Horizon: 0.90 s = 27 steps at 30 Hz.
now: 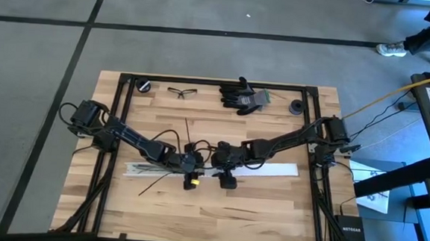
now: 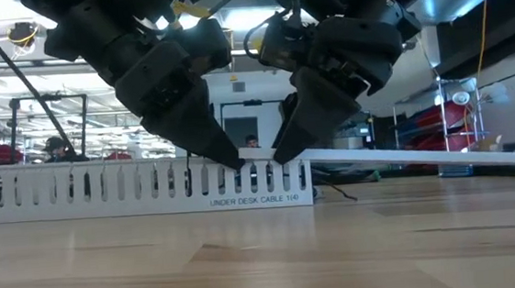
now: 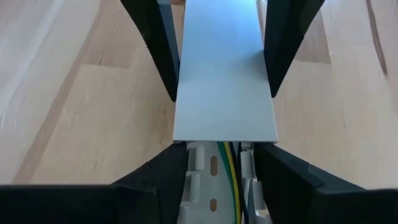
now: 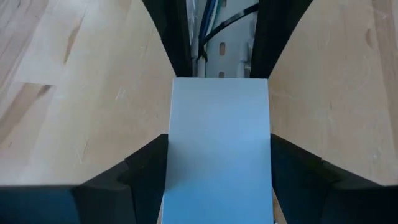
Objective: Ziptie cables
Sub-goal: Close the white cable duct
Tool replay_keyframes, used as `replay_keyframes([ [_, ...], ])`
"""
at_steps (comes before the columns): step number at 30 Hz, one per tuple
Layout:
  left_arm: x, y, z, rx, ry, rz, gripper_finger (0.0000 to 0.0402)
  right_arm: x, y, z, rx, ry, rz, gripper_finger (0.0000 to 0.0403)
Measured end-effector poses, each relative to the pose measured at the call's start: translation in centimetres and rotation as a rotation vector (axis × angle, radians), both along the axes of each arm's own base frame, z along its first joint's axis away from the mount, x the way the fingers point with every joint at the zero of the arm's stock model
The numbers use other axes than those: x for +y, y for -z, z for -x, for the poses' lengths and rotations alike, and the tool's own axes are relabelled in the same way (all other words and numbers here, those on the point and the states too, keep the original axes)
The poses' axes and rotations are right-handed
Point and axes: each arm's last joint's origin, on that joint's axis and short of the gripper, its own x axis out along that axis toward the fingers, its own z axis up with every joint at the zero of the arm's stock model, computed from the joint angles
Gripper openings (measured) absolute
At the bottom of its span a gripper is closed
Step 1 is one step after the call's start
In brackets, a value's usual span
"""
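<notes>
Workshop behind, wooden table (image 1: 269, 206) below. Slotted rail (image 2: 104, 188) at left, cables (image 3: 227, 180) lying inside its channel. Left gripper (image 1: 191, 164) spread astride the rail's open end; right gripper (image 1: 223, 164) spread astride the flat white strip (image 1: 279, 169), almost nose to nose. Risk, by judgement: strip end riding over the wires, or slipping sideways, fingers gripping nothing.

Pale matt wooden table (image 1: 269, 206); plastic rail (image 2: 104, 188)
</notes>
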Motion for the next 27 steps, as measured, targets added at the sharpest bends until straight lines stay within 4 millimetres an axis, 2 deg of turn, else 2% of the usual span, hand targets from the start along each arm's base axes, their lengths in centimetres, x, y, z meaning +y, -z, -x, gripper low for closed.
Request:
replay_keyframes([
  [7, -0.2, 0.0, 0.0, -0.003, -0.01, 0.018, 0.0172, 0.0, -0.3, 0.1, 0.019, -0.001, 0.021, 0.0225],
  [13, -0.2, 0.0, 0.0, 0.003, -0.001, 0.025, 0.0221, 0.0, -0.3, 0.1, 0.021, -0.017, 0.027, 0.0225],
  [19, 0.0, -1.6, 0.7, 0.027, 0.042, 0.016, 0.0264, -0.1, -0.3, 0.0, 0.019, -0.008, 0.03, 0.0225],
  [22, -0.1, -3.2, 0.8, -0.032, 0.037, 0.034, 0.027, -0.1, -0.3, 0.0, 0.023, -0.007, 0.033, 0.0225],
  [27, 0.1, -3.3, 1.2, -0.012, 0.02, 0.044, 0.0264, -0.1, -0.2, 0.1, 0.028, -0.005, 0.036, 0.0225],
])
